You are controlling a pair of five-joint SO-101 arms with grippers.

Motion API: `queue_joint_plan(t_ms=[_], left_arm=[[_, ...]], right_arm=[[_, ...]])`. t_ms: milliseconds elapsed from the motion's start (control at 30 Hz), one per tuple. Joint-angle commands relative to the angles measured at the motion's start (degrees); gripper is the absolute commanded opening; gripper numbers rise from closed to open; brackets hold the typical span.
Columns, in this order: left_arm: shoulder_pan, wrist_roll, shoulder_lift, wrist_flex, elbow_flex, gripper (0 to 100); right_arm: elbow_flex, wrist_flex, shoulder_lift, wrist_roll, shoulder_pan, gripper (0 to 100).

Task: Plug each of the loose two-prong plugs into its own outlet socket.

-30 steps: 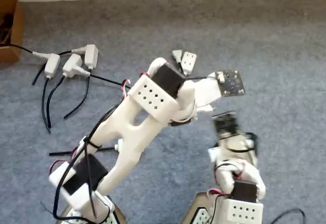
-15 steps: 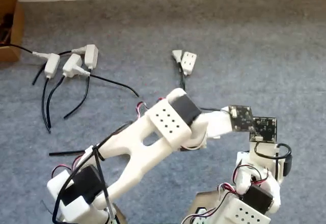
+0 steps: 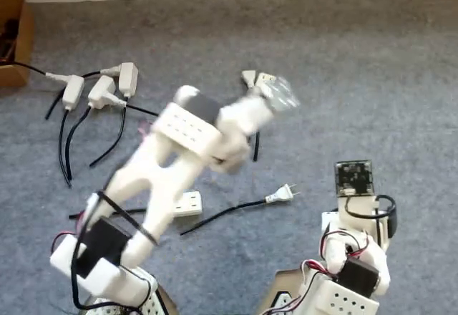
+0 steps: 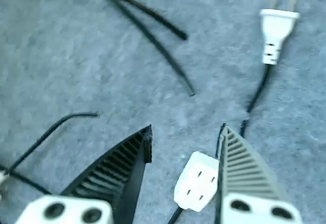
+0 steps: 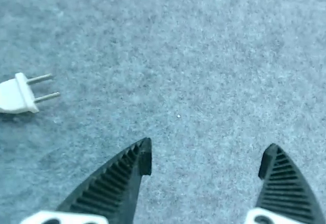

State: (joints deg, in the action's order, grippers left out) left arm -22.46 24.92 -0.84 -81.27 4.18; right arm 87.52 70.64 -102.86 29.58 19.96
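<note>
white outlet socket (image 4: 197, 187) lies off-centre below the spread left hand (image 4: 186, 129); centre it before closing, right hand (image 5: 209, 145) likewise spread and empty.

The carpet (image 3: 401, 79) is a uniform grey-blue. The plug (image 3: 280, 195) and socket (image 4: 197, 180) are white, each on a black cord (image 3: 222, 215). The arms (image 3: 182, 125) are white; the left gripper (image 4: 186, 132) and right gripper (image 5: 206, 155) have black ribbed fingers (image 5: 117, 183).

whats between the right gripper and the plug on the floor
Bare carpet, nothing else, between the right gripper and the white plug, per the right wrist view.
</note>
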Motion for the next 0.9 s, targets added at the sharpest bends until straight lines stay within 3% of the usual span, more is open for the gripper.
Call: queue_joint_plan(t_ms=[0,233,433,533,700,867], left_arm=[[10.9,-6.1,-2.8,0.4,-2.3,22],[32.0,-11.6,-2.8,-5.0,-1.7,22],[41.4,-11.8,-2.7,-1.1,7.2,22],[43.5,-11.5,-2.8,4.6,13.7,22],[44.7,-2.5,-2.8,14.9,26.7,22],[46.9,0.3,-2.8,25.5,36.0,22]], right_arm=[[-3.5,-1.9,9.1,0.8,-5.1,33.2],[-24.7,-0.7,42.9,0.4,-15.3,33.2],[-45.7,7.6,68.5,1.2,-27.9,33.2],[-52.6,9.2,76.5,10.0,-33.4,33.2],[-55.4,9.4,81.5,36.3,-37.1,33.2],[-54.5,9.4,82.5,47.5,-40.6,33.0]])
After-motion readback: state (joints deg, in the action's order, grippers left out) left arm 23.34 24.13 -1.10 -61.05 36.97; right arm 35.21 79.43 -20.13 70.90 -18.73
